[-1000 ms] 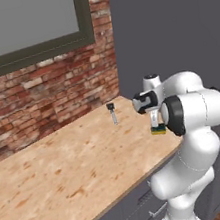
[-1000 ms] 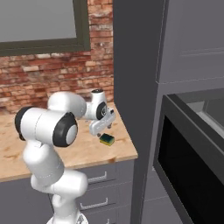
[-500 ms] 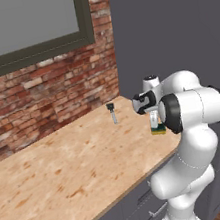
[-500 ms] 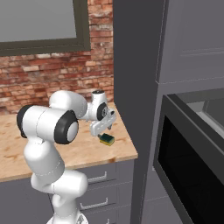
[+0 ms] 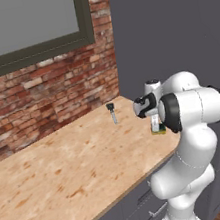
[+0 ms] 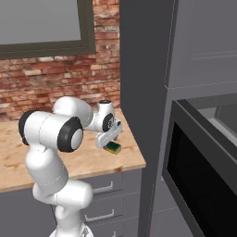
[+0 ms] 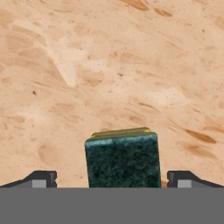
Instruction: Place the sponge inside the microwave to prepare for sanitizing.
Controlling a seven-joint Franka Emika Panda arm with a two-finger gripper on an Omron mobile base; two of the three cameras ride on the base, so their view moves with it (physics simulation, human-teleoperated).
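The gripper (image 7: 112,178) hangs over the wooden surface (image 7: 109,65) with its jaws spread wide, holding nothing. The sponge (image 7: 122,160), green layer up, lies on the surface directly between and just below the two fingertips (image 7: 41,178), neither visibly touching it. Little has changed over the last second: the arm has stayed poised above the sponge, so the grasp is judged not yet made. Farther off, well apart to one side, the microwave (image 6: 203,176) stands with its door open.
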